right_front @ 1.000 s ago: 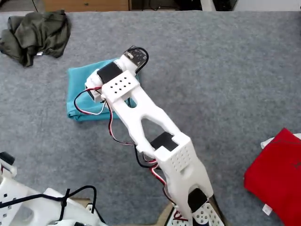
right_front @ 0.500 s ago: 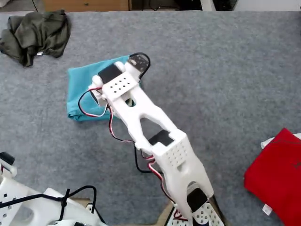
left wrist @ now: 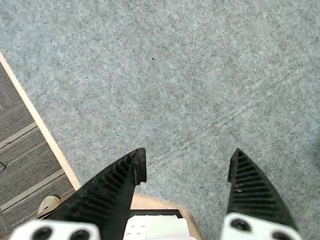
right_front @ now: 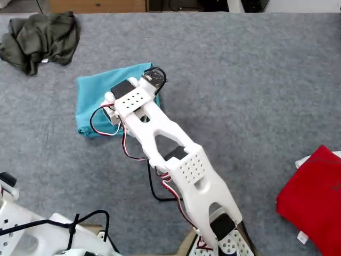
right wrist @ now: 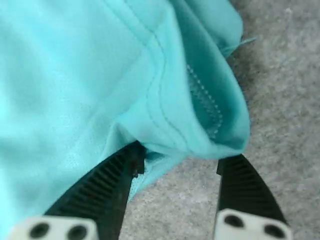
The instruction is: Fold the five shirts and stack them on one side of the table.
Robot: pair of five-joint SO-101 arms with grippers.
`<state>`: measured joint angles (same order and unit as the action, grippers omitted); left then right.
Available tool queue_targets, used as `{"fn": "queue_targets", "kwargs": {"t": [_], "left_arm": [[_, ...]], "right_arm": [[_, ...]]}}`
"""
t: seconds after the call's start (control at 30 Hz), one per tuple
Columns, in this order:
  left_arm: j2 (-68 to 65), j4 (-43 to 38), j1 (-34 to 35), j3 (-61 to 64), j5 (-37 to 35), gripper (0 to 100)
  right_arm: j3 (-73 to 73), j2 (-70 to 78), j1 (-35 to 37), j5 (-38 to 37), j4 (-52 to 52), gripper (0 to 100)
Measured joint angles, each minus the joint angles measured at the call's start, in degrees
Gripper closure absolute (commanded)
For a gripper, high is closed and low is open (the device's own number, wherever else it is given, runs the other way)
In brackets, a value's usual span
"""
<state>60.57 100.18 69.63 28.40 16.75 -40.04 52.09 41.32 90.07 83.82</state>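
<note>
At the teal shirt's (right wrist: 75, 75) hemmed corner, right fingers (right wrist: 112, 185) spread wide, nothing pinched. One black ribbed finger sits tucked against the underside of the cloth's edge, the other stands clear over bare grey felt, and the stitched fold of the corner droops between the two. High view: right arm (right_front: 176, 160) stretches from the near edge diagonally across the surface (right_front: 256, 80) to the right-hand border of the teal shirt, wrist over the cloth, red and black wires looping beside it. Teal shirt lies as a folded rectangle, left of centre, flat on the felt. Left fingers (left wrist: 112, 187) also spread, holding nothing, pointed down at bare grey felt close to the surface's wooden lip, floor showing past it. Left arm's white base (right_front: 32, 229) sits at the near left corner. Olive shirt (right_front: 40, 37) crumpled in a heap at the far left corner, well apart from the teal one. Red shirt (right_front: 314, 202) lies folded at the right edge, partly cut off by the frame.
</note>
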Motion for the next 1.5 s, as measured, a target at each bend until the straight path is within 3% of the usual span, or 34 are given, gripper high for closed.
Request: {"fn": "queue_targets", "kwargs": {"t": [0.27,0.47,0.9,1.17,1.37,1.5], "left_arm": [[0.00,0.00,0.00,0.00,0.00,73],[0.00,-0.70,0.00,0.00,0.00,73],[0.00,-1.05,0.00,0.00,0.00,73],[0.00,-1.05,0.00,0.00,0.00,73],[0.00,-1.05,0.00,0.00,0.00,73],[0.00,-1.05,0.00,0.00,0.00,73]], "right_arm": [[-0.53,1.05,0.00,0.00,0.00,74.9],[-2.29,2.64,-1.05,0.00,0.09,98.6],[-4.48,3.60,-4.13,-4.22,2.37,99.3],[-18.11,4.40,-19.69,-13.27,10.46,99.2],[-26.64,4.48,-34.29,-26.81,10.99,99.3],[-30.51,4.48,-41.23,-29.54,12.48,99.3]]}}
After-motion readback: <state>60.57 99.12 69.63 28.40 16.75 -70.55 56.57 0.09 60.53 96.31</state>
